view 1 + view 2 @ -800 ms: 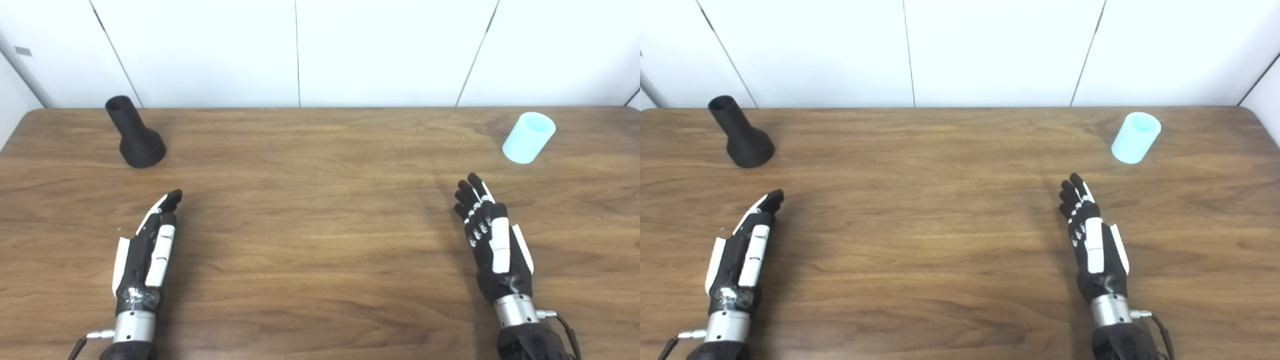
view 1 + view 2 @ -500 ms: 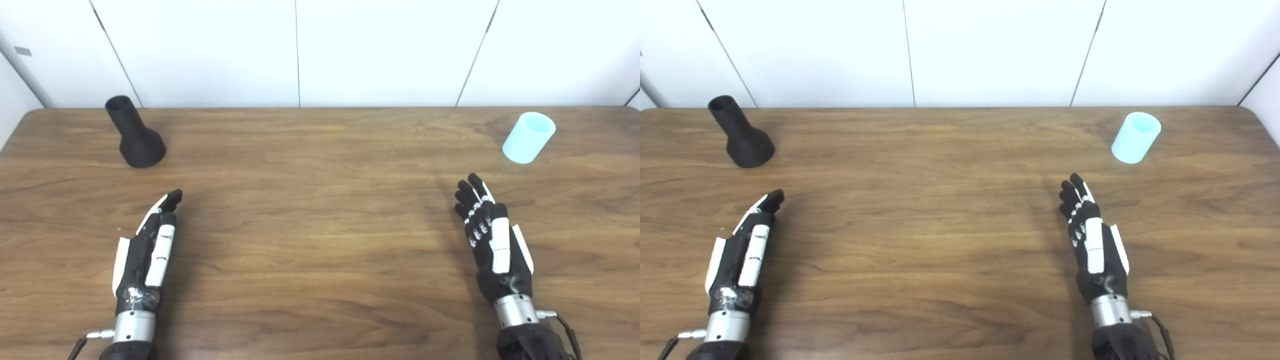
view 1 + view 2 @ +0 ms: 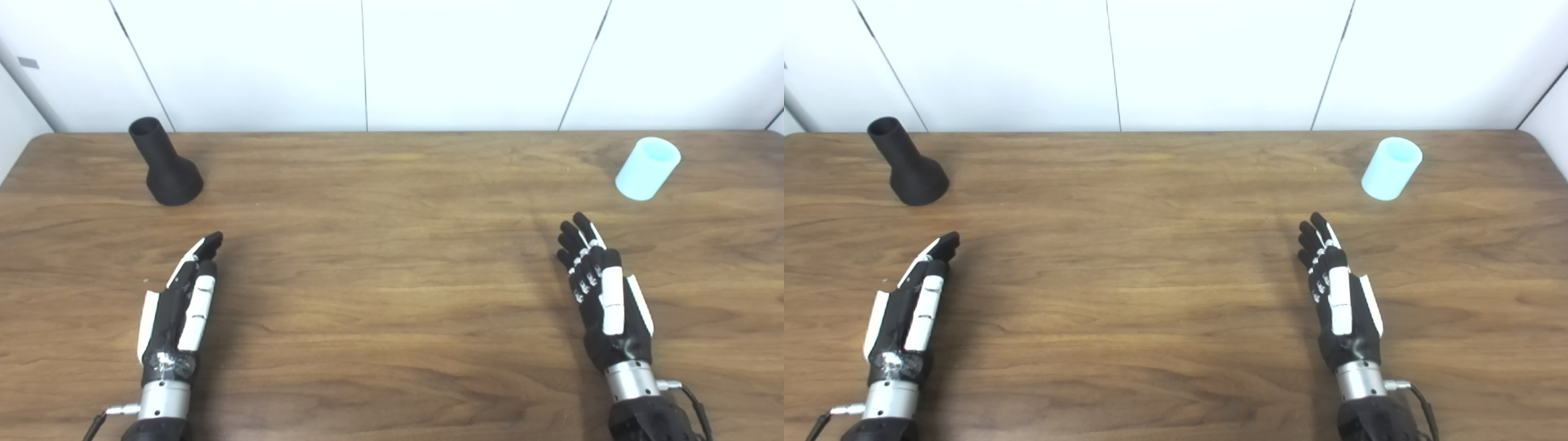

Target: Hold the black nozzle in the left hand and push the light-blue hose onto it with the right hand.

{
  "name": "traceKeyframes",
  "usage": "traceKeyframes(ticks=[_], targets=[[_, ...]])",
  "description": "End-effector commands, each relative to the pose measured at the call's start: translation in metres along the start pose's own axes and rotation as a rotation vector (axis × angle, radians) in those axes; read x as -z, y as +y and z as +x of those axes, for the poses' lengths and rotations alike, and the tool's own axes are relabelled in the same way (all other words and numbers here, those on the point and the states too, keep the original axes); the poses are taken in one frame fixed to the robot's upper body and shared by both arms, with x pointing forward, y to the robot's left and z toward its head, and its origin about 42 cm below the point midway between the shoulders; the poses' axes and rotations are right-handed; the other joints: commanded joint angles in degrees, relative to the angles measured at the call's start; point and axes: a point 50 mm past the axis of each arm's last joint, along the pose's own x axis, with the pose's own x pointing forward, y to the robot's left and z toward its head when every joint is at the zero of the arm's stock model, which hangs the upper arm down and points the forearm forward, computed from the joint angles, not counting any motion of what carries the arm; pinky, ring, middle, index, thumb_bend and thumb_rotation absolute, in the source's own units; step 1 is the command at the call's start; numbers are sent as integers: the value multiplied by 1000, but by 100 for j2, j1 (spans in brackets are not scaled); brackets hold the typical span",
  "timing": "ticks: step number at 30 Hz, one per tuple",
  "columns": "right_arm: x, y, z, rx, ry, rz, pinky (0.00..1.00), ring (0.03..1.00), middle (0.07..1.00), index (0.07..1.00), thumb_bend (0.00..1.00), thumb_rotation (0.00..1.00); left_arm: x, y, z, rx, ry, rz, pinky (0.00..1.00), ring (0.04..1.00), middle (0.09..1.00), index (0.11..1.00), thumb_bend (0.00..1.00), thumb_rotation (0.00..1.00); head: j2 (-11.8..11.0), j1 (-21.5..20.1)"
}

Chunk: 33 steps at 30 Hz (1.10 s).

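At the far left corner of the wooden surface (image 3: 392,294) stands the black nozzle (image 3: 165,165), resting on its wide flared base with the narrow open neck leaning up and away toward the wall. That pose leaves the neck free all round, which should suit a grasp low on the flare so the hose can slide over the top. It looks matte, rigid and one-piece, a cone swelling from a thin tube to a heavy skirt.

Well apart from it, at the far right, the light-blue hose (image 3: 647,168) is a short, thick-walled pale cylinder, standing on one end and tilted the same way, its open mouth facing up. It reads as smooth and slightly soft; whether its bore fits snugly on the neck cannot be told.

Nearer the robot, the left hand (image 3: 180,306) lies low over the surface, fingers (image 3: 205,248) extended and close together, holding nothing, and aimed roughly toward the nozzle. The right hand (image 3: 603,294) mirrors it, fingers (image 3: 576,236) straight and slightly fanned, empty, pointing up toward the hose. Neither part is touched, so the task appears unstarted, each hand placed on the side of the piece it must fetch.
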Motion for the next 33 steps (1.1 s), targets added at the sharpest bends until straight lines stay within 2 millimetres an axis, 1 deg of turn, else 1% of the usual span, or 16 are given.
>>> traceKeyframes(ticks=[1,6,12,18,19,23,25,26,28,29,31,32,33], targets=[[7,0,-7,5,31,7,961,947,934,959,516,1000,6,7,-12,8,38,29,989,943,909,867,468,817,-6,-4],[6,1,-7,12,41,15,964,951,934,956,529,1000,7,7,-12,6,39,23,993,944,906,860,462,799,-6,-4],[5,1,-8,13,34,9,957,942,929,957,512,1000,6,6,-13,3,44,6,1000,951,908,859,460,782,-10,22],[7,-1,-9,11,36,14,968,948,931,956,510,1000,6,6,-14,16,42,11,1000,956,911,867,453,779,-85,98],[8,-1,-9,11,37,14,967,949,933,955,510,1000,7,5,-14,18,41,13,1000,958,915,872,453,789,-149,193],[10,-3,-8,7,31,13,969,948,939,958,509,1000,9,4,-15,20,37,5,1000,957,911,867,455,784,-195,332],[11,-4,-9,11,32,17,967,946,938,955,508,1000,9,3,-15,19,38,8,1000,957,911,864,462,779,-247,543],[11,-5,-9,12,32,16,964,946,937,950,510,1000,10,2,-15,19,36,16,993,954,911,862,463,780,-247,543],[11,-7,-9,8,30,14,965,950,942,951,506,1000,10,0,-17,17,36,28,977,945,907,859,470,791,-311,724],[11,-8,-9,3,28,14,970,954,945,954,501,1000,11,-1,-17,15,37,30,971,942,906,858,471,796,-311,724],[12,-12,-9,-7,25,13,978,959,949,962,499,1000,11,-4,-18,12,41,25,966,938,906,857,473,804,-415,1012],[12,-13,-9,-13,23,8,980,961,951,967,504,1000,12,-5,-18,10,41,23,975,940,906,855,476,801,-415,1012],[13,-15,-9,-18,21,5,982,964,954,973,506,1000,12,-7,-19,9,41,22,977,940,905,854,476,800,-478,1167]])
